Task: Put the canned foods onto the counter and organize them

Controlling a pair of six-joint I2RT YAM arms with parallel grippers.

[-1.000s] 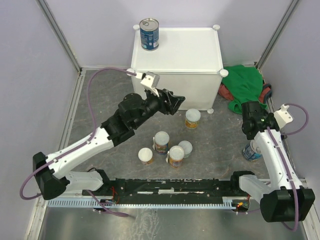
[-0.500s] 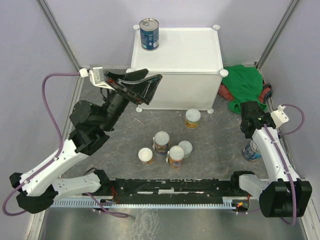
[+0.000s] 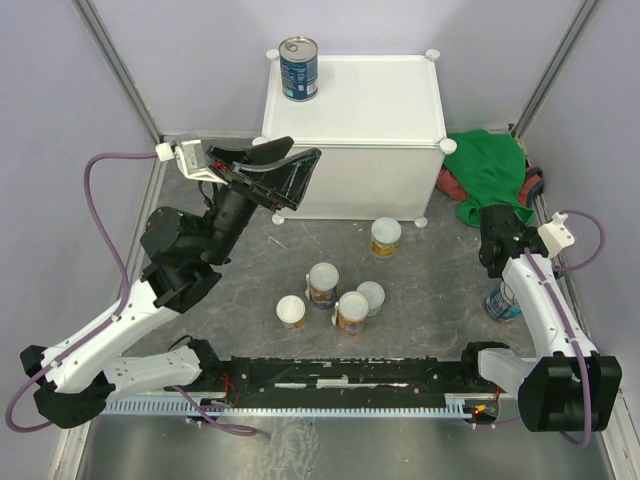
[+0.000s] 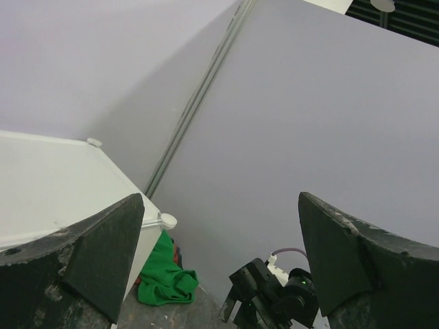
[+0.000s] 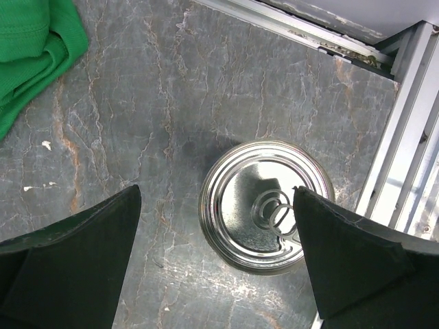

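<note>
Seven cans are showing in all. One blue can (image 3: 299, 68) is standing on the white table (image 3: 390, 110), at its far-left corner and close to the edge, with bare top stretching away toward the right and near edges. Five pale-lidded cans are sitting on the grey surface (image 3: 430, 290) in front of the table. Four of them are bunching together (image 3: 351, 312) near the middle, and a fifth can (image 3: 385, 237) is standing apart, near the table's near-right foot. A second blue can (image 5: 264, 205) is standing near the rail along the right edge of the grey surface. From above, the right arm is covering part of it.

Open grey surface is running along the left side and between the bunch and the right arm.

The left tool (image 3: 303, 150) is hanging raised beside the table's near-left corner, jaws wide apart and gripping nothing. The right tool (image 5: 217, 192) is pointing down at a slant over the second blue can, jaws spread wide to either side of it and not clamping it.

One green cloth (image 3: 490, 170) is lying bunched by the table's right side. It is partly hiding something reddish (image 3: 450, 185) that is hard to make out. Can labels are showing too small to read.
</note>
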